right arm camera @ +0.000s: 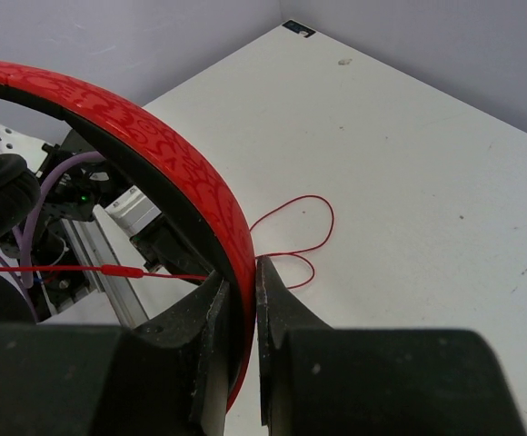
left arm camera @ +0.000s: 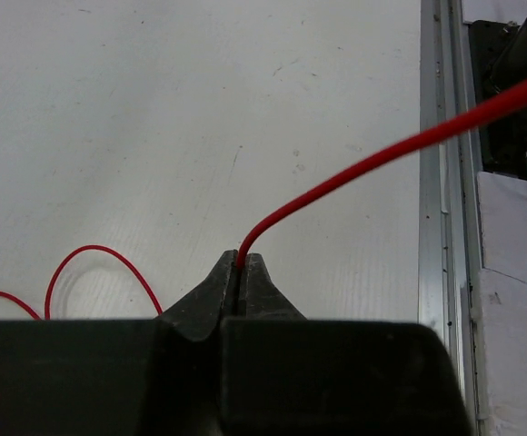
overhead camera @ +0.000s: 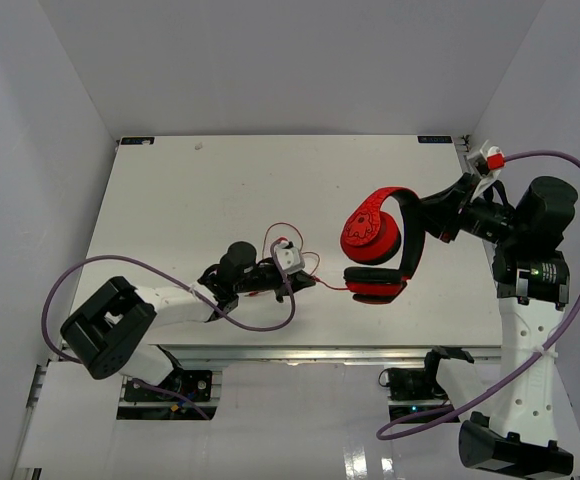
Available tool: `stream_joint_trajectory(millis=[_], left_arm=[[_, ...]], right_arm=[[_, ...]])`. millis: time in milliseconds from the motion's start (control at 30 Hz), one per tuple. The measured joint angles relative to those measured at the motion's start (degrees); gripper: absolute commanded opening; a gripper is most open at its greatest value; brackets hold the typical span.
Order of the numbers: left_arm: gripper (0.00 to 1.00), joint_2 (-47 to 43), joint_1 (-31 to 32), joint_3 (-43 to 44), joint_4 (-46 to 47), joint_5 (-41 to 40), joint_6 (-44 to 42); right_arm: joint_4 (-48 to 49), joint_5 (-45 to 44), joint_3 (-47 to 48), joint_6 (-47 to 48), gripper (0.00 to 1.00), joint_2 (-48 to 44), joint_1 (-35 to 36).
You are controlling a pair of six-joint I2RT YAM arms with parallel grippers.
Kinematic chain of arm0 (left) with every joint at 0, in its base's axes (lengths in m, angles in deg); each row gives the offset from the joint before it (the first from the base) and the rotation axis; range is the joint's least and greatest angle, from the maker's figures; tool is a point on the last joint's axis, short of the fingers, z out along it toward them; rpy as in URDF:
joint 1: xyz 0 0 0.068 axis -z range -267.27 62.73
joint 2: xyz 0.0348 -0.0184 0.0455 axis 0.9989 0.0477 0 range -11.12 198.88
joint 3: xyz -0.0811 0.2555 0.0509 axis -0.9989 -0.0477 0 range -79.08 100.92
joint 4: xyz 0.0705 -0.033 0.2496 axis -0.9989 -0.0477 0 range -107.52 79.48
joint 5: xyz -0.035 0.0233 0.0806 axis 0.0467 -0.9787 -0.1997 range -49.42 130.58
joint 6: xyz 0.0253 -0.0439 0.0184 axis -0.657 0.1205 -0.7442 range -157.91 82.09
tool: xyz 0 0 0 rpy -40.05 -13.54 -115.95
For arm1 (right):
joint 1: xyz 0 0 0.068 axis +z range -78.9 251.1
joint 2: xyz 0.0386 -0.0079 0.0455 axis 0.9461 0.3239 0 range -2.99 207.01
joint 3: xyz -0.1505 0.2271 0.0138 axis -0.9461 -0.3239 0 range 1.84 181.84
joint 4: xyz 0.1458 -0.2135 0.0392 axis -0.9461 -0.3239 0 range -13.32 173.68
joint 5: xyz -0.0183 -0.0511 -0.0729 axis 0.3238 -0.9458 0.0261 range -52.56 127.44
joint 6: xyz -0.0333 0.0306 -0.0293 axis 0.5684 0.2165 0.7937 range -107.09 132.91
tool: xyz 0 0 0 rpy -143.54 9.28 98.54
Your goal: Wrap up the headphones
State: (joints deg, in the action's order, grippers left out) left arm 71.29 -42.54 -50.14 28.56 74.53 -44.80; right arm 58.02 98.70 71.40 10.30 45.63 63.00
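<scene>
Evidently, the stiff band (right arm camera: 182,173) of the headphones (overhead camera: 375,240) is clamped by the right gripper (right arm camera: 242,277), right of centre; the cord (left arm camera: 363,166), judged limp and slippery, is pinched tight in the left gripper (left arm camera: 239,268).

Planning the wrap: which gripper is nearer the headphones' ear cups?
Right. The right gripper clamps the headband beside the ear cups; the left gripper pinches the cord, off to their left.

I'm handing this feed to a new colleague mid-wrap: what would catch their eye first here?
The red headphones stand out first, held over the right half of the table with the right gripper clamped on their headband. Next comes the thin red cord, which runs from them to the left gripper. That gripper's jaws are pinched shut on it near the table's middle, with slack loops lying beside it.
</scene>
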Motion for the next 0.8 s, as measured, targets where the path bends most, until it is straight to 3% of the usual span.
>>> stream_joint_trajectory(millis=[167,500,800], left_arm=[[0.00,-1.71,-1.87,4.04,-11.29,0.17,-3.98],[0.00,-7.36,-10.50,22.42,-41.02,0.31,-10.38],[0.00,0.66,-10.78,45.28,-63.71,-7.17,-9.43]], right_arm=[[-0.95,0.50,-1.67,4.85,0.08,-0.31,-0.14],[-10.20,-7.66,-6.86,23.76,0.08,-1.35,0.33],[-13.19,-17.19,-10.98,33.17,0.08,-2.38,3.46]])
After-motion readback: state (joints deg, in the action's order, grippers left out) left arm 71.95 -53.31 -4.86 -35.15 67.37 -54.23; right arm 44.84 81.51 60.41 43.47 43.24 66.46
